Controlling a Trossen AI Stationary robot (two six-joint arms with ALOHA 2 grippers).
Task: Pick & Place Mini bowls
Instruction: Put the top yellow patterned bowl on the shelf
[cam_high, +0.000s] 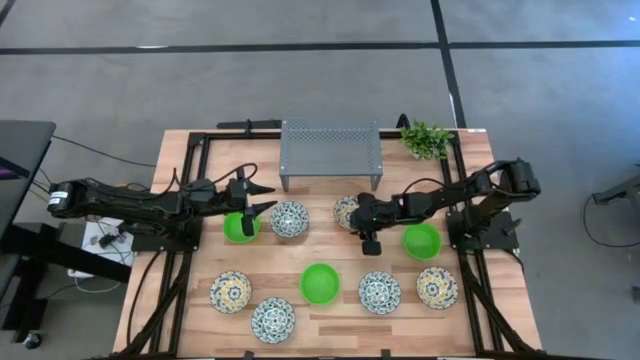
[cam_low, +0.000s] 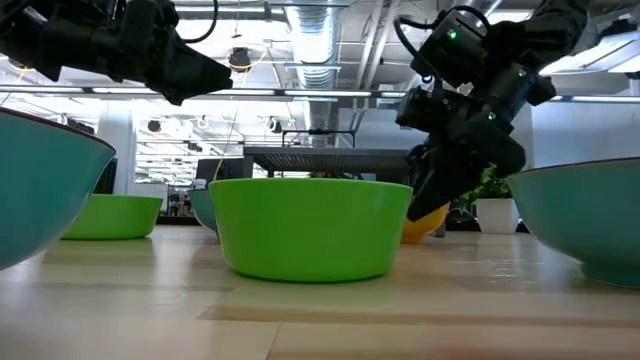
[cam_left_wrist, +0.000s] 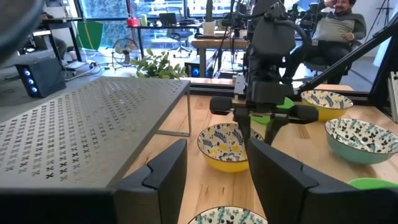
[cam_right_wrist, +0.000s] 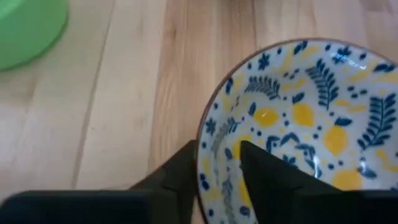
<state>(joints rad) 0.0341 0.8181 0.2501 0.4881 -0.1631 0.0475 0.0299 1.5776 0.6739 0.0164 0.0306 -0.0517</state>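
Mini bowls sit spread over the wooden surface in front of the grey perforated rack. Right gripper straddles the rim of the yellow-patterned bowl just before the rack, one finger inside, one outside, closing on it. Left gripper hovers part open and empty between a green bowl and a blue-patterned bowl.

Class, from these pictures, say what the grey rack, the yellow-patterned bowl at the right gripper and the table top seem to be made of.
Grey rack: probably painted metal, a thin matte sheet punched with holes.
Yellow-patterned bowl: likely glazed ceramic or melamine; smooth, printed lemons and leaves.
Table top: wood, pale planks with visible grain.
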